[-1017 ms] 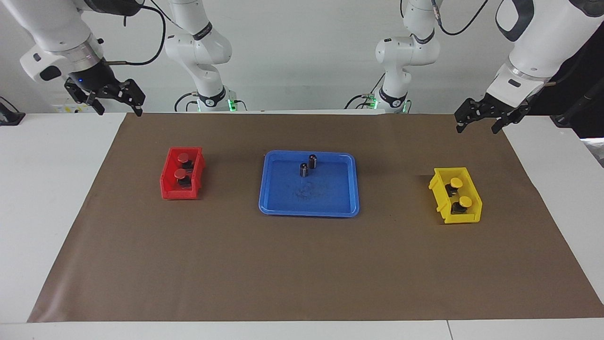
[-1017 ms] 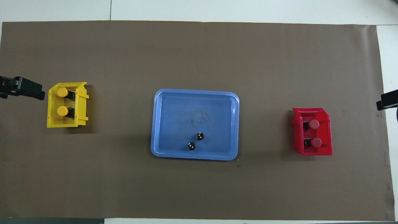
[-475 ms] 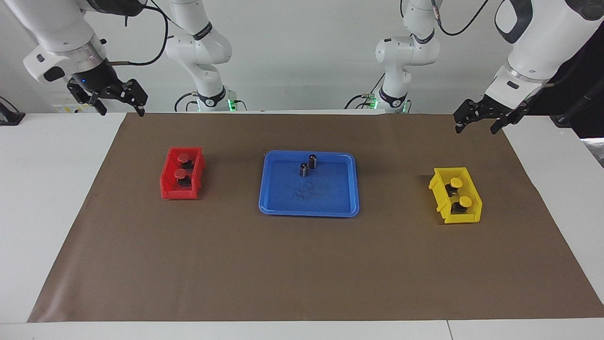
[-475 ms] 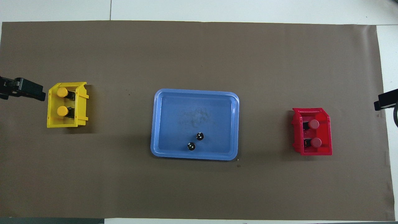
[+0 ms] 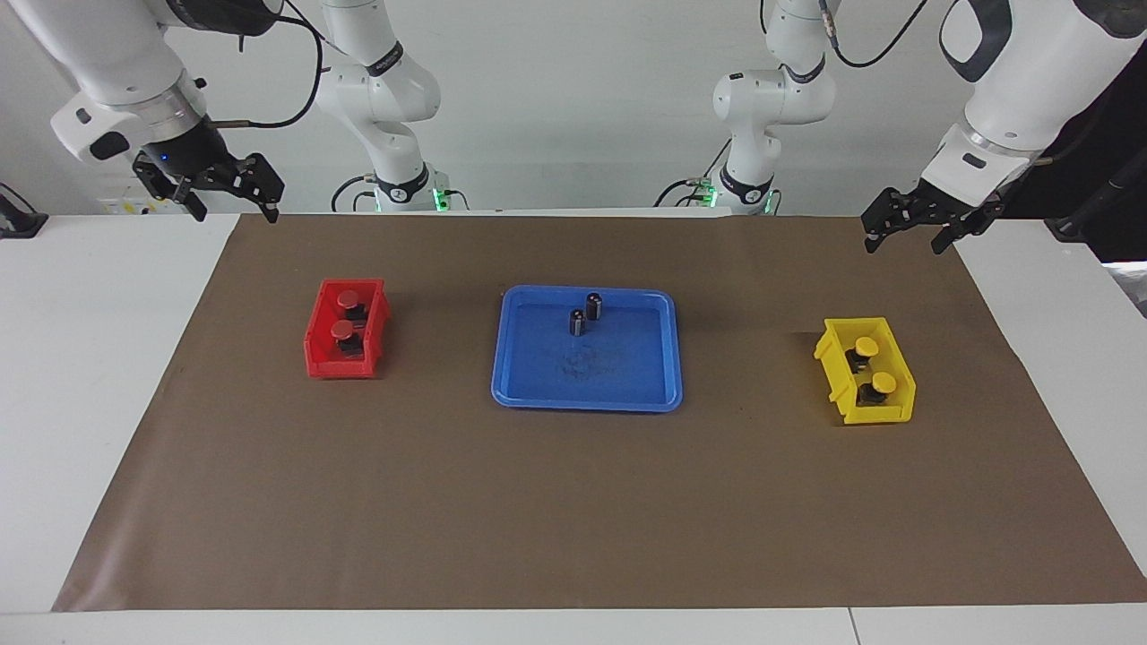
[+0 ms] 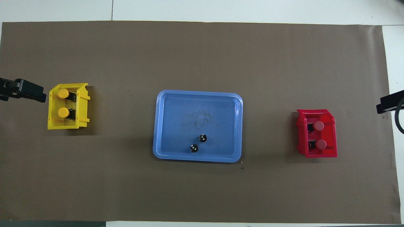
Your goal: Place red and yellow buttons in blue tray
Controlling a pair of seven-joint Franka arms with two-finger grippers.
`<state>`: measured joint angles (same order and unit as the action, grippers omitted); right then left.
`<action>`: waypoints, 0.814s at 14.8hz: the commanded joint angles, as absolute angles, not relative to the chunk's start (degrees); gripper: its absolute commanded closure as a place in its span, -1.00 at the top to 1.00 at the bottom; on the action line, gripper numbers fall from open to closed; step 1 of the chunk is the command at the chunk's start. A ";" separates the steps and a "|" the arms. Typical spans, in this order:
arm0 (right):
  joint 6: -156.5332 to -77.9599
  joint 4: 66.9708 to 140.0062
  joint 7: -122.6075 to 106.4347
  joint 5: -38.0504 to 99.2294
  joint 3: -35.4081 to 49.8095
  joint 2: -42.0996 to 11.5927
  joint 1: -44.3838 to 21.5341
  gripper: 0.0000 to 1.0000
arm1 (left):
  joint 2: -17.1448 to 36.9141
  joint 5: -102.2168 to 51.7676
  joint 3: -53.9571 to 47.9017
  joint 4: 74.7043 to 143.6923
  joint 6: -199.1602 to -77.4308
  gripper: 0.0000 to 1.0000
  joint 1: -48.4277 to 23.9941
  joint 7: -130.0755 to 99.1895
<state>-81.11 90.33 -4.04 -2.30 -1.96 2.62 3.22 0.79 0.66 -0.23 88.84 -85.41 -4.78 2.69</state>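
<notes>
Two red buttons point(image 5: 348, 298) point(image 5: 341, 331) stand in a small red bin point(image 5: 314, 361) toward the right arm's end. Two yellow buttons point(image 5: 866, 346) point(image 5: 884, 383) stand in a small yellow bin point(image 5: 832, 374) toward the left arm's end. The blue tray point(image 5: 627, 381) lies between the bins and holds no coloured button. My right gripper point(image 5: 233, 213) is open and empty, raised over the mat's edge by the robots, apart from the red bin. My left gripper point(image 5: 902, 242) is open and empty, raised over the mat's edge near the yellow bin.
Two dark cylinders point(image 5: 593, 305) point(image 5: 577, 322) stand in the tray at its side nearer the robots. A brown mat point(image 5: 573, 502) covers the white table. In the overhead view the left gripper point(image 6: 23, 90) and right gripper point(image 6: 389, 104) show at the edges.
My right gripper has shifted slightly toward the table's middle. My left gripper has barely moved. The buttons, bins and tray are as before.
</notes>
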 commanded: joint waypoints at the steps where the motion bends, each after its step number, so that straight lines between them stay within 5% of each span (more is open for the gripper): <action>1: -83.32 94.30 -4.13 -2.11 -1.76 5.01 2.55 0.70 | -0.79 0.44 -0.26 90.44 -84.99 1.00 -4.31 3.16; 3: -83.67 94.83 -4.04 -2.02 -1.76 5.27 2.46 0.48 | -0.79 0.35 -0.26 90.44 -84.99 1.00 -4.31 3.16; 12: -106.59 113.28 -4.13 1.49 -1.76 4.85 0.44 0.44 | -0.79 0.35 -0.26 90.44 -84.99 1.00 -4.31 3.16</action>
<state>-101.84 108.25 -4.04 0.92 -1.76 4.48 0.62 0.78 0.66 -0.23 88.86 -85.39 -4.78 2.69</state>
